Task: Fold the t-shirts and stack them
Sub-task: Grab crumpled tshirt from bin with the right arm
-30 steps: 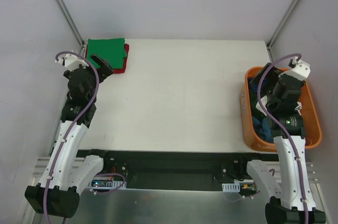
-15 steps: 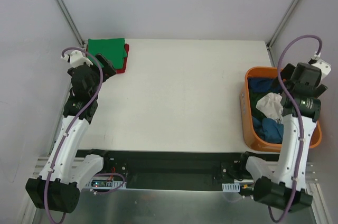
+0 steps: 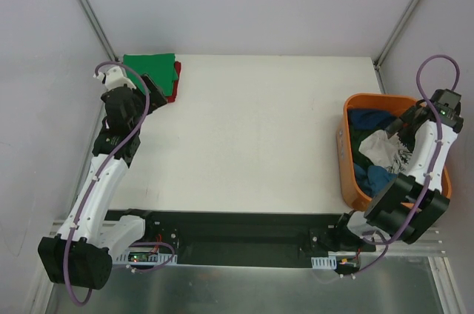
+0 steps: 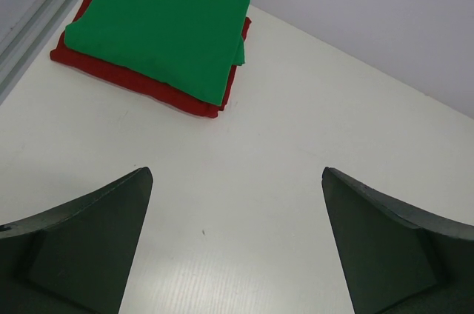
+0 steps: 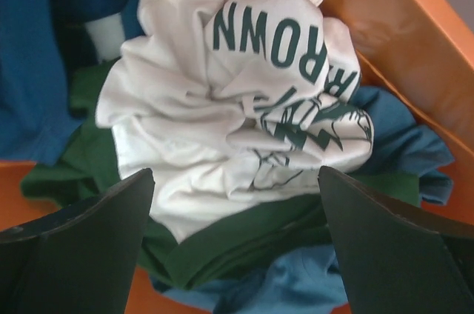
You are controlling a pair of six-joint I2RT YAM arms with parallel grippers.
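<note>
Orange tub [image 3: 346,166] holds the crumpled white tee [image 5: 222,114] among blue tees [image 5: 37,69]; the right gripper [image 5: 235,173] hangs over it, fingers spread wide. Well apart from the tub, the folded green tee [image 4: 159,25] lies on the red tee [image 4: 141,84], and the left gripper [image 4: 235,173] beside them is spread wide, empty.

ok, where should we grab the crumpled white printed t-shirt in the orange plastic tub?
Pinch the raised bunched folds atop the crumpled white t-shirt, coming straight down: it lies uppermost on the blue cloth, and the walls of the orange plastic tub likely block side approaches.
</note>
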